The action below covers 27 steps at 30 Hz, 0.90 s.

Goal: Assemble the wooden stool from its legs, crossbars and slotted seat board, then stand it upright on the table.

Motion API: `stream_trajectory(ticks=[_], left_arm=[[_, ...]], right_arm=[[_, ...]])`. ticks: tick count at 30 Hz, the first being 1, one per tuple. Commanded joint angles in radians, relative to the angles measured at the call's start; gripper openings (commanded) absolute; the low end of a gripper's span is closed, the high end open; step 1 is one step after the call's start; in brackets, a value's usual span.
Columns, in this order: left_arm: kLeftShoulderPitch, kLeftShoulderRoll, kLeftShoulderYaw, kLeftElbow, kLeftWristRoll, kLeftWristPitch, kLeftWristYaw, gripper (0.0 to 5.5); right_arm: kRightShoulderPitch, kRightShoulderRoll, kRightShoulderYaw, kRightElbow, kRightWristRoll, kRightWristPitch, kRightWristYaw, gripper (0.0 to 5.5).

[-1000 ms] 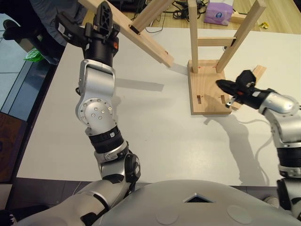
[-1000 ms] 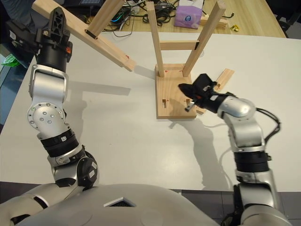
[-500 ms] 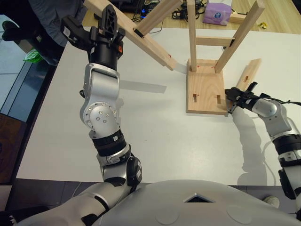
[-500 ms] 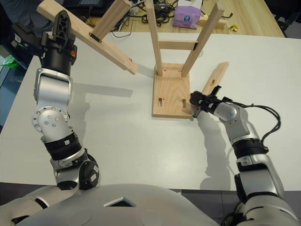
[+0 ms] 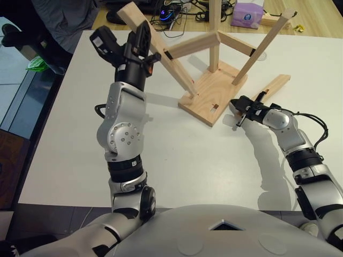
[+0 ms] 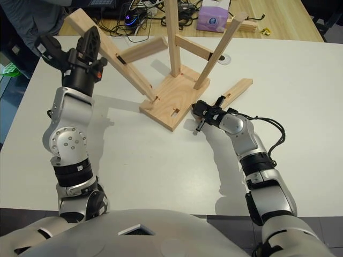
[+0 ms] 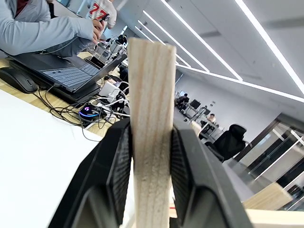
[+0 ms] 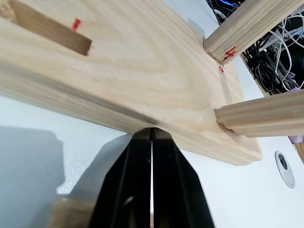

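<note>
At seat board (image 5: 212, 94) edge, right claw (image 8: 152, 138) pressed together, tip touching it; left claw (image 7: 151, 142) pinching leg (image 5: 172, 68).

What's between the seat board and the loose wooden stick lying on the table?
The robot's right hand, shut, sits between the seat board and the loose wooden stick; the left eye view shows it.

My black left gripper (image 7: 151, 152) is pinching a pale leg (image 7: 149, 90) with straight grain. Right in front of my black right gripper (image 8: 152, 137), the seat board (image 8: 118, 61) is showing off swirly light-tan grain with little red marks (image 8: 76, 23), and it's sitting on a white table (image 8: 38, 116).
</note>
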<state>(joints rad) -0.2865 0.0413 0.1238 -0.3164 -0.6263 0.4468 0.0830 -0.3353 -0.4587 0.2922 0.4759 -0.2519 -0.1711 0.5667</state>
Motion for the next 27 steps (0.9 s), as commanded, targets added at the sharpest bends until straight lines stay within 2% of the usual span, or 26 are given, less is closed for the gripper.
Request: stream_trajectory(ticks=[1,7,10,16,27], left_arm=[[0.018,0.032,-0.030,0.085,0.095,-0.098,-0.106,1.02],[-0.026,-0.021,-0.058,0.218,0.154,-0.227,-0.204,1.02],[-0.060,-0.054,-0.096,0.270,0.173,-0.276,-0.259,1.02],[-0.110,-0.005,-0.129,0.406,0.263,-0.351,-0.376,1.02],[-0.068,0.039,-0.155,0.356,0.329,-0.382,-0.448,1.02]], right_arm=[[0.082,-0.070,-0.035,-0.143,0.047,0.069,0.082,0.00],[0.162,-0.145,-0.080,-0.346,0.100,0.162,0.171,0.00],[0.186,-0.107,-0.093,-0.405,0.162,0.202,0.185,0.00],[0.214,-0.063,-0.089,-0.487,0.211,0.259,0.171,0.00],[0.234,-0.065,-0.097,-0.499,0.211,0.274,0.166,0.00]])
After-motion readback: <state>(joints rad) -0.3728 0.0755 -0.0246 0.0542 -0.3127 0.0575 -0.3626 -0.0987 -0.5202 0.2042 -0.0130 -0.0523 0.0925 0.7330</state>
